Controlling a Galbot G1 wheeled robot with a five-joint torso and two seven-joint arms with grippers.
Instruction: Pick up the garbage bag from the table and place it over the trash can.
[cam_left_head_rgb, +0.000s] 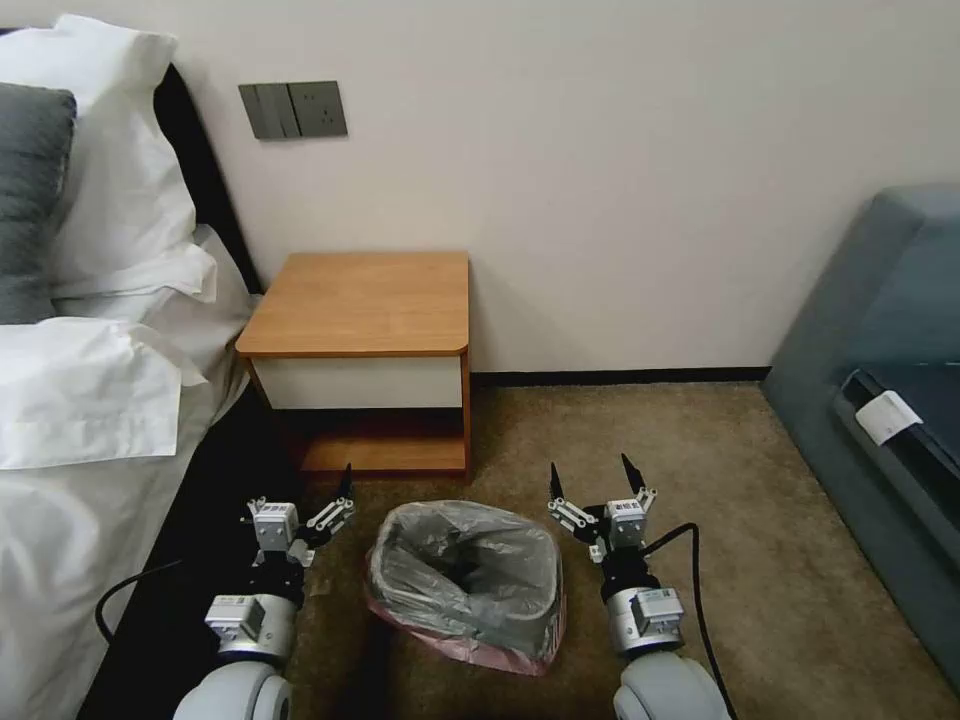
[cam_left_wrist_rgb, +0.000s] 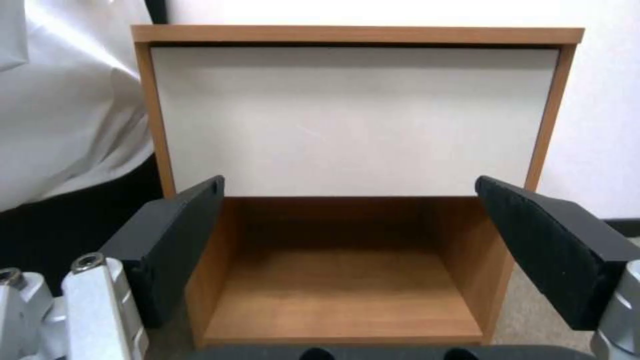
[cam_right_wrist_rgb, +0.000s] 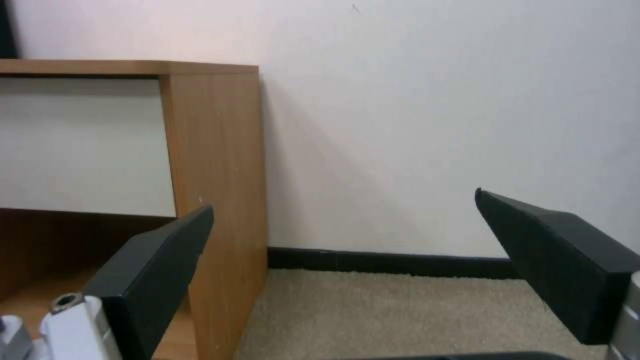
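Observation:
The garbage bag (cam_left_head_rgb: 468, 572), crinkled grey plastic with a pinkish rim, lies draped over the trash can on the carpet; its mouth is sunk inward and it covers the can's walls. Behind it stands the table (cam_left_head_rgb: 360, 300), an orange-brown nightstand with a bare top. My left gripper (cam_left_head_rgb: 303, 482) hangs open to the left of the bag, apart from it. In the left wrist view that gripper (cam_left_wrist_rgb: 348, 182) faces the table's white drawer front (cam_left_wrist_rgb: 353, 120). My right gripper (cam_left_head_rgb: 590, 468) stands open to the right of the bag, and the right wrist view has it (cam_right_wrist_rgb: 345, 200) facing the wall and carpet right of the table.
A bed (cam_left_head_rgb: 90, 420) with white linen and pillows runs along the left. A grey-blue sofa (cam_left_head_rgb: 880, 400) stands at the right. The wall (cam_left_head_rgb: 620, 180) with a dark skirting closes the back. Brown carpet (cam_left_head_rgb: 700, 460) lies between the bin and the sofa.

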